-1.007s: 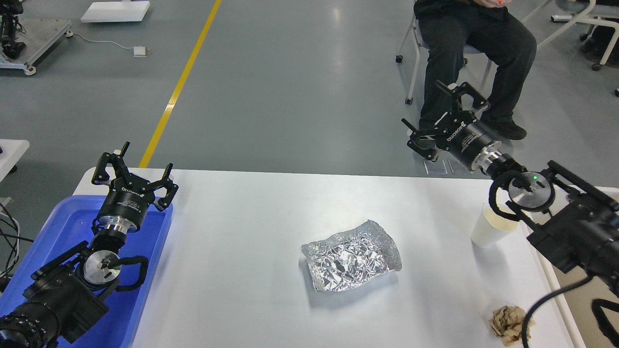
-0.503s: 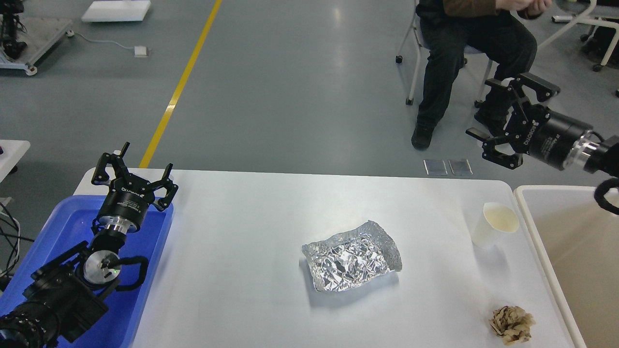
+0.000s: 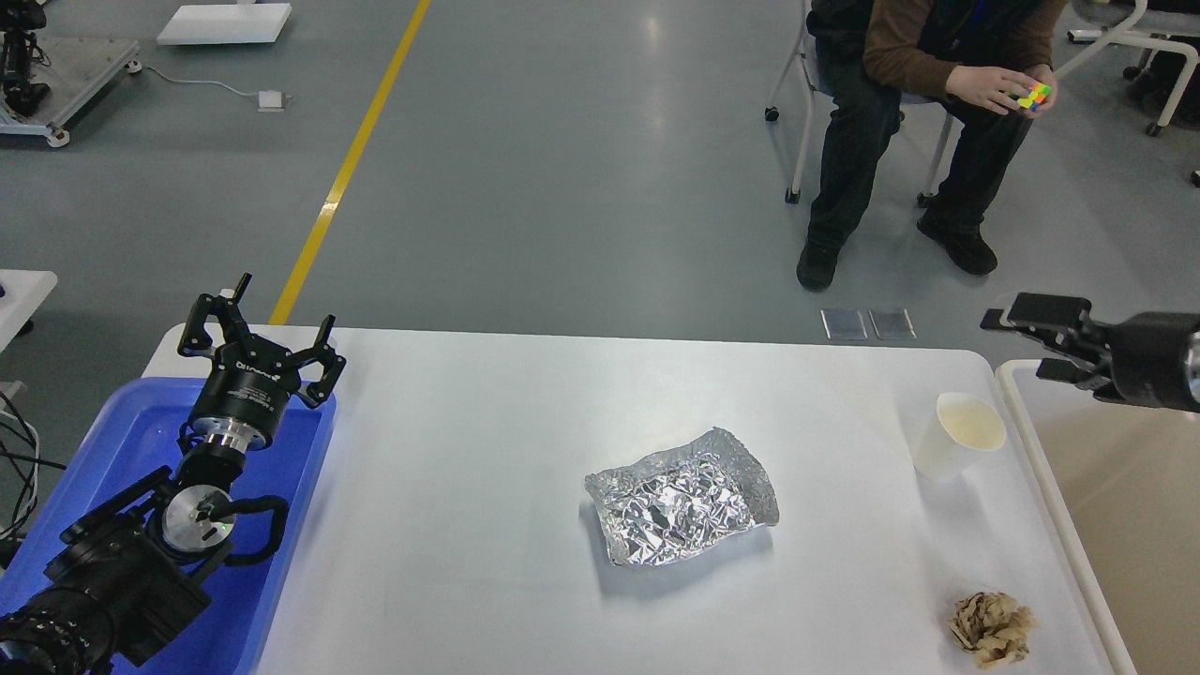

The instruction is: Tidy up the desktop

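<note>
The white desktop holds a crumpled sheet of silver foil near its middle, a white paper cup at the right, and a brown crumpled paper ball at the front right. My left gripper is open and empty above the far end of the blue tray. My right gripper is open and empty, pointing left over the far corner of the beige bin, up and to the right of the cup.
A seated person with a colour cube sits beyond the table's far right. A yellow floor line runs away at the far left. The bin's rim borders the desktop's right edge.
My right arm has swung right and back, from above the cup to over the bin, uncovering the cup and paper ball. The left arm has not moved. The person's hands came into view.
</note>
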